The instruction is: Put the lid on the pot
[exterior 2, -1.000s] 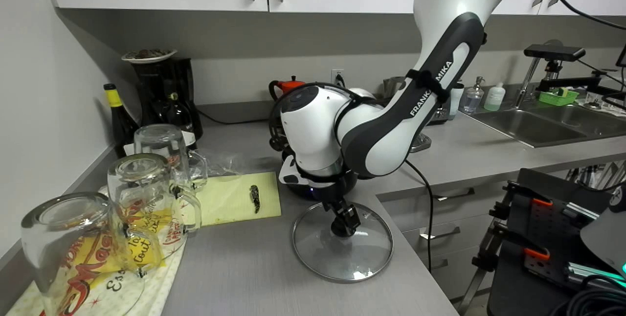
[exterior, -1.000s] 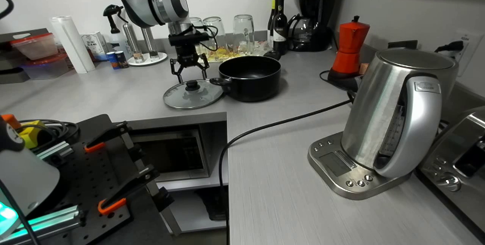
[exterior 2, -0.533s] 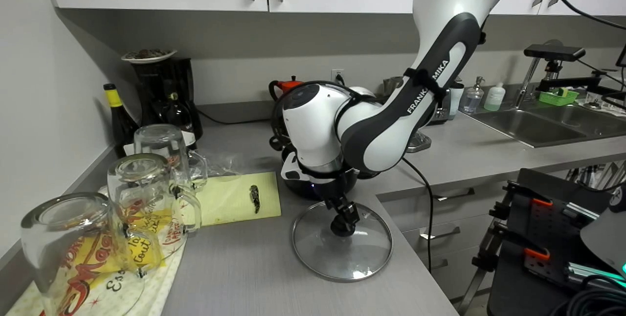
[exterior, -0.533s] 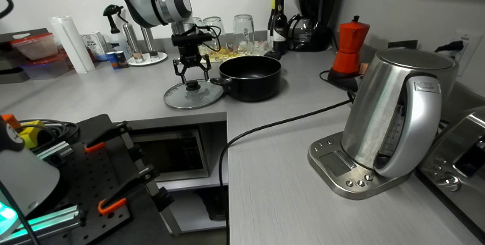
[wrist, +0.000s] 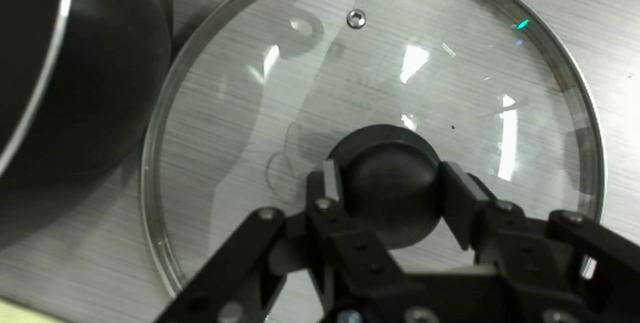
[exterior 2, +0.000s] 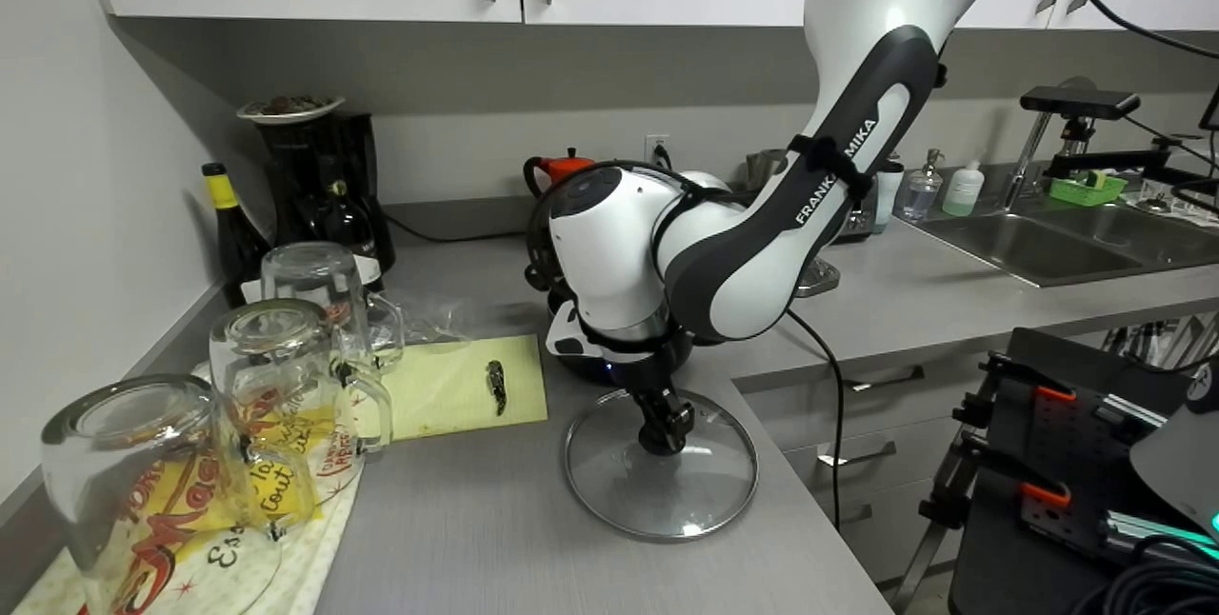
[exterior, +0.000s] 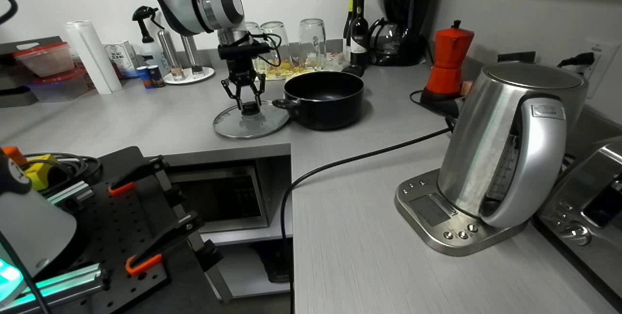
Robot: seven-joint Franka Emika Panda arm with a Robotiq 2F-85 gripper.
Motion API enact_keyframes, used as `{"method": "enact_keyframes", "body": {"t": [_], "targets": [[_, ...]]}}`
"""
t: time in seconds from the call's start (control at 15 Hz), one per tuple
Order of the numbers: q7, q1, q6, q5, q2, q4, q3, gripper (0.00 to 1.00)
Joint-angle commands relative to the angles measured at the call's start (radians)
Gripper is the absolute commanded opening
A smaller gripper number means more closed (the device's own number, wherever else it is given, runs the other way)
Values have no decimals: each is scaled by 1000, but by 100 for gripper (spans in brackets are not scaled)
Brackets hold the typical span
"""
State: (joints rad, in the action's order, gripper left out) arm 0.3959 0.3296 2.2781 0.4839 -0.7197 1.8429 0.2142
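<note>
Wrist view, close up: the black gripper (wrist: 392, 195) has its 2 pads (wrist: 459, 193) pressed to opposite sides of a round black knob (wrist: 387, 178) — clasped on it. That knob stands at the middle of the glass lid (wrist: 370, 103), which has a metal rim and a small metal eyelet (wrist: 356, 19) set in the glass. In both exterior views the lid lies low at the grey counter (exterior: 369, 236), near its front edge; whether the whole rim meets the surface I can't tell.

Right beside it the black pot (exterior: 324, 112) is upright, mouth up, its dark inside showing. Lid and pot are so close that I can't say if they touch. A dark handle (exterior: 285, 104) sticks out from the pot toward the lid. The arm (exterior 2: 829, 187) reaches down and, in an exterior view, hides most of the pot.

Around them, 3 glass mugs (exterior 2: 286, 348) stand upside down on a printed mat (exterior 2: 309, 558), next to a yellow cloth (exterior 2: 438, 391) bearing a small dark thing (exterior 2: 496, 386). Farther back are 2 bottles (exterior: 358, 32), a coffee maker (exterior: 406, 25) and a red moka pot (exterior: 447, 59). A steel kettle (exterior: 515, 144) sits on its base (exterior: 461, 236), well apart from the lid — and a black cord (exterior: 283, 217) runs over the counter's edge.
</note>
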Motion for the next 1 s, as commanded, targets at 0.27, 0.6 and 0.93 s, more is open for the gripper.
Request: {"method": "enact_keyframes", "body": {"t": [0.27, 0.6, 0.93], "targets": [[2, 11, 10, 3, 98, 82, 20, 25], [-8, 29, -4, 2, 217, 170, 51, 25], [-17, 42, -54, 0, 326, 216, 70, 25]]}}
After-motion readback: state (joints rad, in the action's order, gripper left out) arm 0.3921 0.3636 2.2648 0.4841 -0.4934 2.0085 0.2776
